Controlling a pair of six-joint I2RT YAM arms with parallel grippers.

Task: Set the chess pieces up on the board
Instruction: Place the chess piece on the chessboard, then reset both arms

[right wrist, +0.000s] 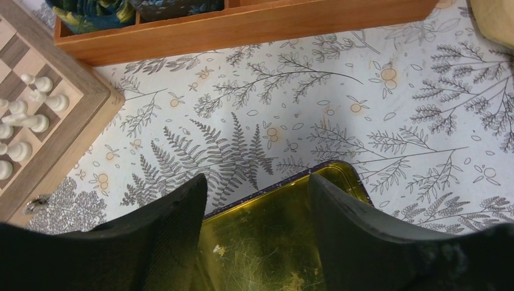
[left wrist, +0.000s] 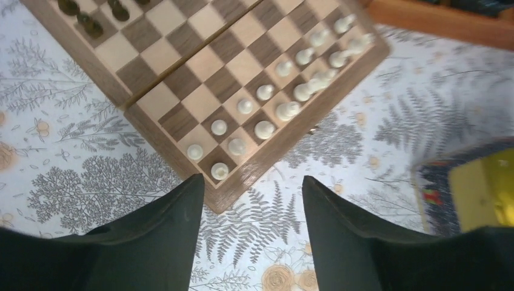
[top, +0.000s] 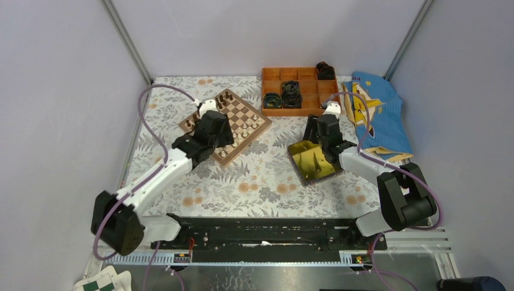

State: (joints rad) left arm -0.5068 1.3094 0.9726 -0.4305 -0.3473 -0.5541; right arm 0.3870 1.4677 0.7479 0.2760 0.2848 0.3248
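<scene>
The board (top: 242,112) lies angled at the table's back left. Cream-white chess pieces (left wrist: 265,129) stand in two rows along its near right side, and one fills the corner square (left wrist: 219,171). My left gripper (left wrist: 251,188) hovers open just off that near corner of the board (left wrist: 267,163), with only the tablecloth between its fingers. From above, the left gripper (top: 223,145) is over the board's near edge. My right gripper (right wrist: 257,182) is open and empty above the yellow tray (right wrist: 273,242). The right gripper (top: 316,144) sits right of the board.
Dark brown pieces (left wrist: 91,24) stand on the board's far side. An orange compartment box (top: 291,91) with dark coiled items is at the back. The yellow tray (top: 315,160) lies centre right, with a blue printed cloth (top: 373,115) beyond it. Grey walls enclose the floral tablecloth.
</scene>
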